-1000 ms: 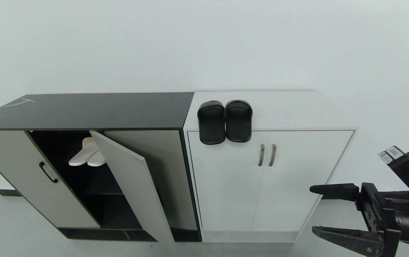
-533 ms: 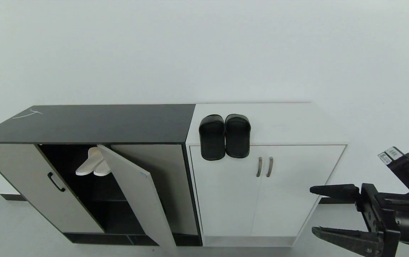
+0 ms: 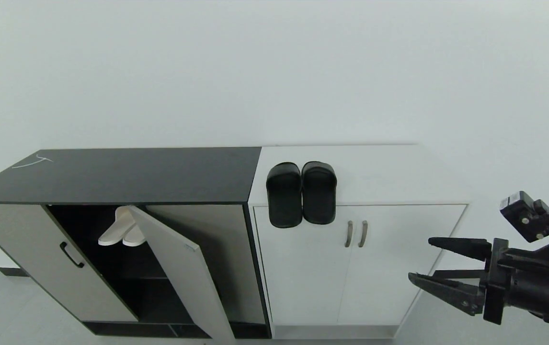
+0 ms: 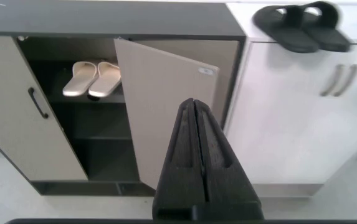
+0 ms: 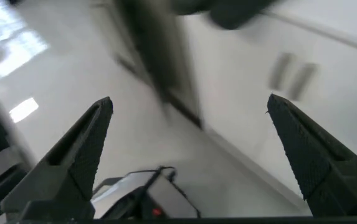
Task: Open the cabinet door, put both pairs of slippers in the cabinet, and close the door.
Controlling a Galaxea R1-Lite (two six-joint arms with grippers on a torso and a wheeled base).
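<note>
Head view: black slippers (image 3: 302, 193), one pair, side by side on top of the white cabinet (image 3: 380, 172), their near ends hanging a little over its front edge above the paired handles (image 3: 356, 234). White slippers (image 3: 122, 229), one pair, on the upper shelf inside the dark cabinet (image 3: 111, 175), whose door (image 3: 178, 273) stands ajar. Right tool (image 3: 420, 258), spread wide and empty, low at the right edge of the white cabinet, its fingertips overlapping that edge in view, well apart from the black slippers. Left wrist view: left tool (image 4: 194, 102), fingers pressed together with nothing between them, pointing toward the half-open door (image 4: 147, 106); white slippers (image 4: 94, 78) on the shelf beyond it, black slippers (image 4: 303, 23) up on the neighbouring top. Right wrist view: right tool (image 5: 189, 102), fingers far apart with nothing held; the cabinet front and handles beyond are too blurred to place. Handling, judged: the black slippers look like light foam or rubber slides, soft and springy, not fragile, matt enough to resist slipping. Best hold is likely across both overhanging ends at once, pinching the pair together at the soles, or over the broad straps; a squeeze too near one edge may let the far slipper drop. The door gap looks narrow for a laden arm and may need widening.
</note>
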